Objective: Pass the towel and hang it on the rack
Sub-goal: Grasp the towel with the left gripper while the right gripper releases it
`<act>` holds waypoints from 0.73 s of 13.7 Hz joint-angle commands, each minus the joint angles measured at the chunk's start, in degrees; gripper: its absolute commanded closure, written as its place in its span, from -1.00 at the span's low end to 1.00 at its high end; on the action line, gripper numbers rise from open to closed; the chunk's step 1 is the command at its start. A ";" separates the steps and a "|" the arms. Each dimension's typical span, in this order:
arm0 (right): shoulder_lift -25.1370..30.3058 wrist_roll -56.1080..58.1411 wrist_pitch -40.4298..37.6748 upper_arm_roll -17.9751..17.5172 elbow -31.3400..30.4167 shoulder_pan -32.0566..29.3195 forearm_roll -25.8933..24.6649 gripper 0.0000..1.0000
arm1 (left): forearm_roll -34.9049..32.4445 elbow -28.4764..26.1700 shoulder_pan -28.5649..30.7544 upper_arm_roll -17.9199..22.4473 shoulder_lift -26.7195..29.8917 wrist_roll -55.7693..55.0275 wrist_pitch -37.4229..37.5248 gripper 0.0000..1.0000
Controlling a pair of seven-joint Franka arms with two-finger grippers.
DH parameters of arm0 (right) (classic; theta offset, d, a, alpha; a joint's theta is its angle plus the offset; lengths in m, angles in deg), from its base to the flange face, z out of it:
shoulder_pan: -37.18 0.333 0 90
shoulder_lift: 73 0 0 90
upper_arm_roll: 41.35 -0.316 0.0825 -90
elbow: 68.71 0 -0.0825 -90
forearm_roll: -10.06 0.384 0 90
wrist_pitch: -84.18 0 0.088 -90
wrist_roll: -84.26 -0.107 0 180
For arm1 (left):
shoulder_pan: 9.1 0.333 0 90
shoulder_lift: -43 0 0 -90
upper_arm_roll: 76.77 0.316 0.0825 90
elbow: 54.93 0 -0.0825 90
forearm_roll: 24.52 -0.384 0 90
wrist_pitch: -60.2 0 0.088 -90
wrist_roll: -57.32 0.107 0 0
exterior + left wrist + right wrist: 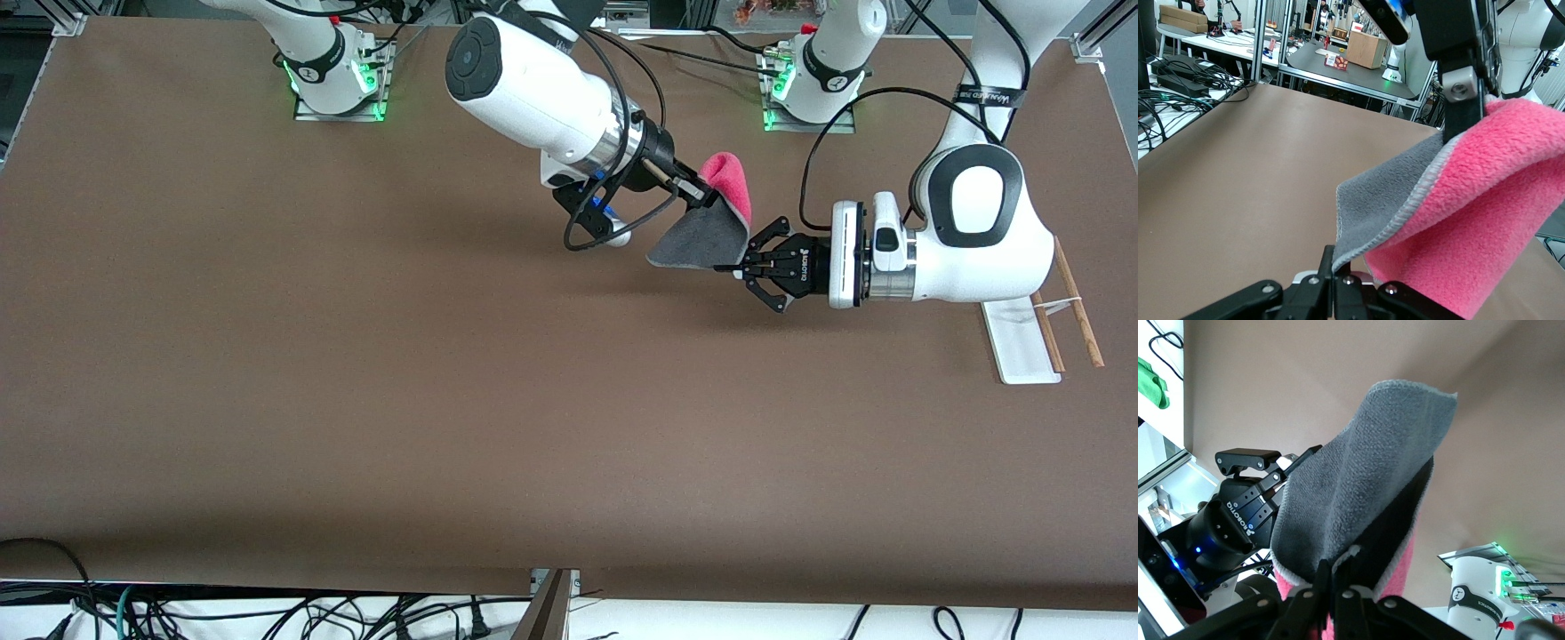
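Observation:
The towel (702, 240), grey on one side and pink on the other, hangs in the air over the middle of the table between both grippers. My right gripper (705, 192) is shut on its upper folded part, as the right wrist view (1341, 577) shows. My left gripper (745, 262) is shut on the grey stitched edge at the towel's lower corner, as the left wrist view (1336, 270) shows. The towel (1471, 200) fills much of the left wrist view, and its grey side (1371, 467) faces the right wrist camera. The rack (1022, 342) stands at the left arm's end of the table, partly hidden by the left arm.
The rack's two thin wooden rods (1080, 307) stick out beside its white base. The brown table (356, 356) has its front edge low in the front view. Cables lie below that edge.

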 commanded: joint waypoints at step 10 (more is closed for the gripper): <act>1.03 1.11 -4.67 1.33 1.98 -3.50 -2.10 -1.00 | -2.28 1.68 1.13 0.46 1.88 2.08 0.76 1.00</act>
